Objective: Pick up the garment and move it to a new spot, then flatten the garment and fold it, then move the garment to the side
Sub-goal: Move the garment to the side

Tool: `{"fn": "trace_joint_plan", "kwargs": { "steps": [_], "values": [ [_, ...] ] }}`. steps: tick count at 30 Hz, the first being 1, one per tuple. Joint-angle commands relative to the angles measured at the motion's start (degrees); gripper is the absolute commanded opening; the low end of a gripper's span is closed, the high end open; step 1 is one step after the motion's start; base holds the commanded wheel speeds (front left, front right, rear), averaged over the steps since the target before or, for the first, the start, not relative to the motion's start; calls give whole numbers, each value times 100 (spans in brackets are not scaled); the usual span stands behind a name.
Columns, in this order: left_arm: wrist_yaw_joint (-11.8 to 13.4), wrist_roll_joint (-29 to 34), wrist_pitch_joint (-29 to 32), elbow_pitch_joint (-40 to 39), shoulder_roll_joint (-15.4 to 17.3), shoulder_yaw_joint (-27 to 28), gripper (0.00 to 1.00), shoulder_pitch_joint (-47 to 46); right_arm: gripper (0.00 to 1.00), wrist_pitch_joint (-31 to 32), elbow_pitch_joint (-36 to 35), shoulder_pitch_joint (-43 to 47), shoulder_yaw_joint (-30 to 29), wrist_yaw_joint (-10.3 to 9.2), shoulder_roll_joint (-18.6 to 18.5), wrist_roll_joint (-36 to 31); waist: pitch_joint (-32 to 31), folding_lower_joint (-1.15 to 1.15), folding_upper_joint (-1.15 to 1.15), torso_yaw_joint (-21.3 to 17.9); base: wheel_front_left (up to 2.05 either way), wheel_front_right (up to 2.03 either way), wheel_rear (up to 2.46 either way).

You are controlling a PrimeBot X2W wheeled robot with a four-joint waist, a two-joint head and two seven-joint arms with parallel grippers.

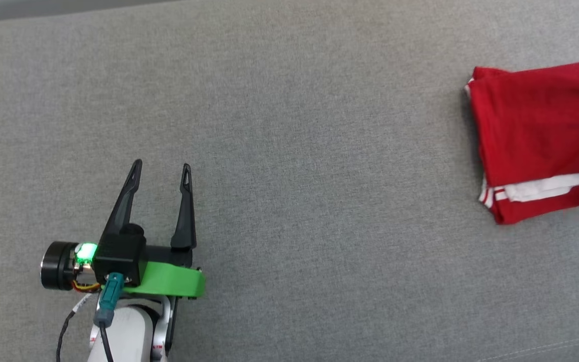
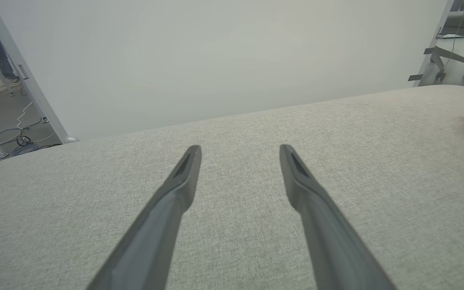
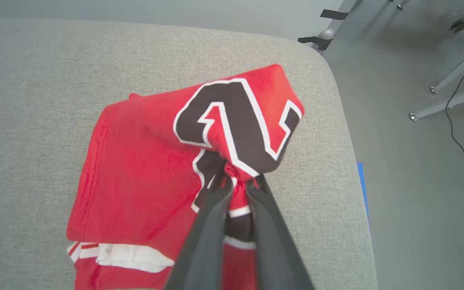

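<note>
Garment (image 1: 541,136) lies folded at 3 o'clock in the head view, on the grey upholstered surface (image 1: 289,125), partly cut off by the picture's edge. Its visible long sides run from 9 toward 3 o'clock, tilted slightly up toward 2. A short edge faces 9, and the white striped trim (image 1: 551,187) runs along the side nearest 5 o'clock.

In the right wrist view the garment sits near the surface's rounded corner, with a black number print (image 3: 232,121) turned up at 12 o'clock. The right gripper (image 3: 240,181) reaches in from 6 o'clock, its fingers pressed together on a bunched fold of cloth just under that print, which stands raised above the rest.

The left gripper (image 1: 162,164) is at 8 o'clock in the head view, well apart from the garment. Its fingers are spread wide, hold nothing and point to 12 o'clock over bare upholstery.
</note>
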Motion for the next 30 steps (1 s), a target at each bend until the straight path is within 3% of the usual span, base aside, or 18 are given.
{"fn": "trace_joint_plan", "kwargs": {
  "steps": [1, 14, 18, 19, 20, 21, 30],
  "values": [
    [-14, 81, -34, -62, 63, -9, 100, -142, 0, -66, 144, -175, -115, -1, -101, -112, 512, -1, 0, 40, 0, 0, 0],
    [16, 90, -34, -385, 111, -171, 100, -524, 0, -288, 1601, -877, -822, -1, -706, -643, 1263, -1, 0, 362, 0, 0, 0],
    [46, 76, -34, -423, 136, -203, 100, -615, 0, -580, 2318, -1207, -761, -1, -621, -674, 1380, -1, 0, 442, 0, 0, 0],
    [55, 73, -34, -422, 139, -206, 100, -622, 9, -627, 2425, -1245, -715, -1, -586, -699, 1378, -1, 0, 449, 0, 0, 0],
    [62, 70, -34, -416, 140, -209, 100, -625, 69, -702, 2525, -1281, -693, -1, -562, -747, 1365, -1, 0, 454, 0, 0, 0],
    [70, 65, -34, -407, 141, -215, 100, -622, 100, -800, 2653, -1326, -672, -1, -532, -807, 1337, -1, 0, 461, 0, 0, 0],
    [173, 24, -34, -333, 118, -240, 100, -444, 100, -1783, 3312, -1461, -491, -1, -367, -1102, 812, -1, 0, 453, 0, 0, 0]
  ]
}}
